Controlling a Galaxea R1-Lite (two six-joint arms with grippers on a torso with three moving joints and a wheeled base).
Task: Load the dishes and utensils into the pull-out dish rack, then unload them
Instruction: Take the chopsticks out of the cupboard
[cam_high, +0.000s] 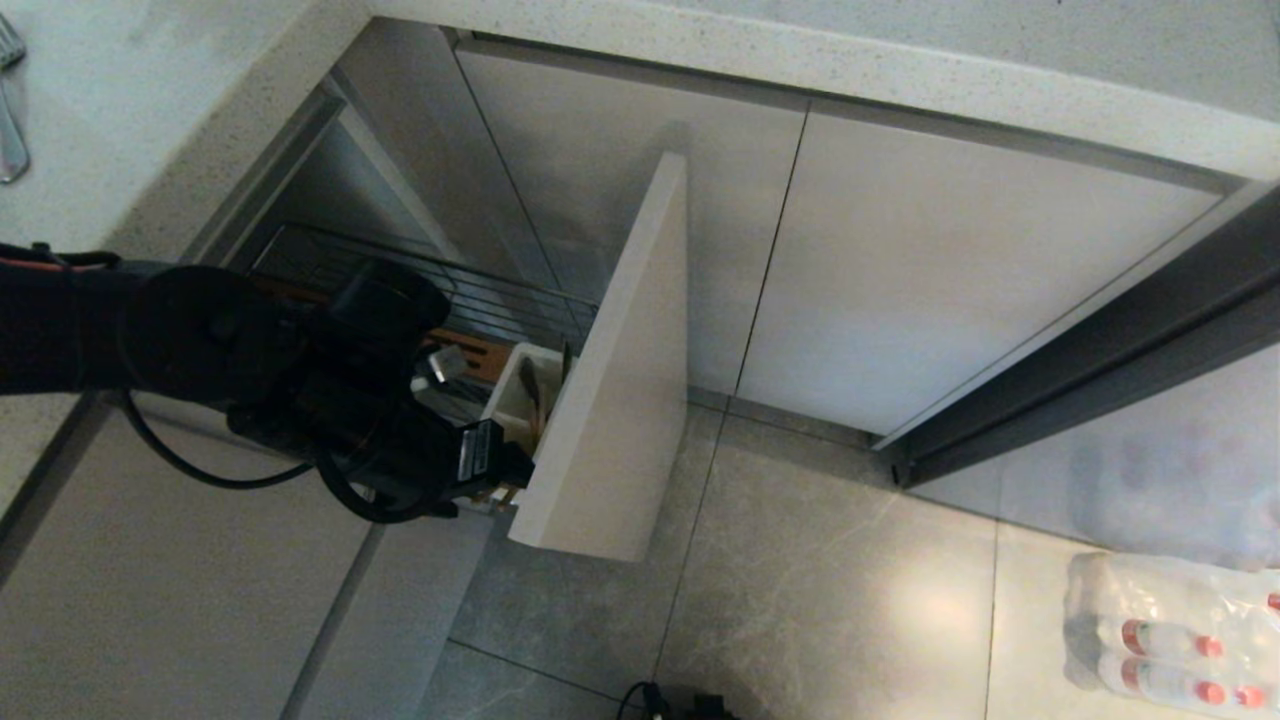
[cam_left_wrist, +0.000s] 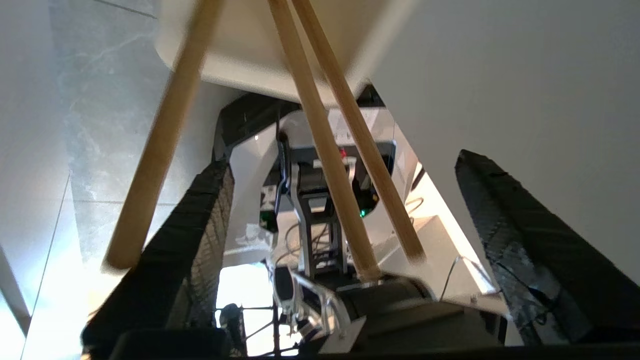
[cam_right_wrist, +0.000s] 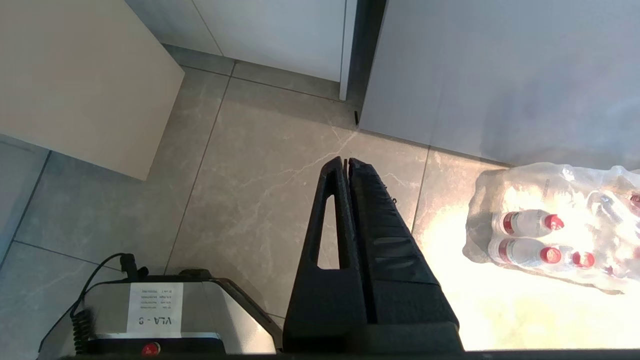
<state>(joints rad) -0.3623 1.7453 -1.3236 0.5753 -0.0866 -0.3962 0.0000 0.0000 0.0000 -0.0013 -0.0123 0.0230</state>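
Looking down from the head view, you see the pull-out dish rack (cam_high: 420, 290) drawn out of the cabinet, its beige front panel (cam_high: 610, 380) edge-on toward you and the white utensil caddy (cam_high: 522, 395) sitting just behind that panel. Your left arm reaches in from the left, and the left gripper (cam_high: 500, 470) is tucked low at the caddy's near side, mostly hidden by the wrist, so its fingers cannot be read from here. A fork (cam_high: 10, 110) lies on the countertop at the far left, well apart from the rack.

In the left wrist view, the chopsticks (cam_left_wrist: 325, 145) stand in the caddy (cam_left_wrist: 240, 65), their long axes running from the caddy's mouth back toward the camera. Two sticks pass between the dark fingers (cam_left_wrist: 190, 240), which are spread wide on either side and touch neither; a third stick leans across just outside one finger. So the sticks look released, not pinched, and any next move probably turns on closing the fingers on them.

In the right wrist view, the right gripper (cam_right_wrist: 347, 165) hangs over the floor tiles, fingers pressed together, holding nothing, beside a wrapped pack of bottles (cam_right_wrist: 555, 235). It is far from the rack; the left arm is the nearer one.
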